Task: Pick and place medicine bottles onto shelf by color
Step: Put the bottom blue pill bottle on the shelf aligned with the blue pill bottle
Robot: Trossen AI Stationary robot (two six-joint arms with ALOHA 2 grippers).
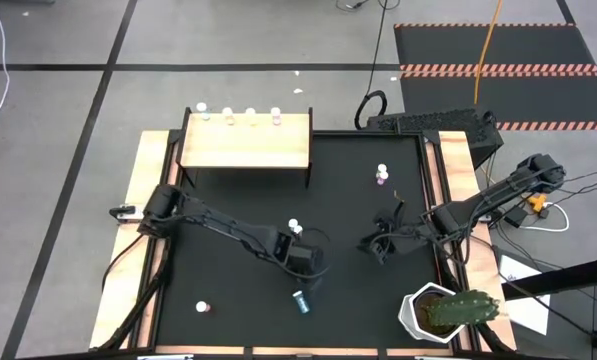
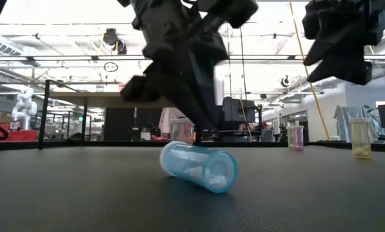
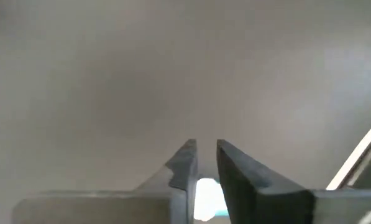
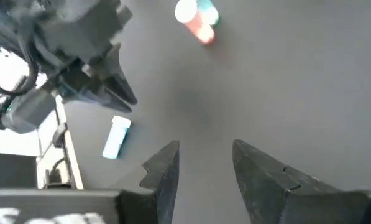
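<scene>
A blue medicine bottle lies on its side on the black mat, and it also shows in the low view. My left gripper hangs just above and behind it, its fingers a narrow gap apart and clear of the bottle. A red bottle stands by the left arm. My right gripper is open and empty over the mat's right half. The pale-wood shelf stands at the far left, with several bottles in a row along its far edge.
A pink bottle stands at the far right of the mat and another stands near the front left. A yellowish bottle shows at the right of the low view. A white pot with a cactus stands at the front right corner.
</scene>
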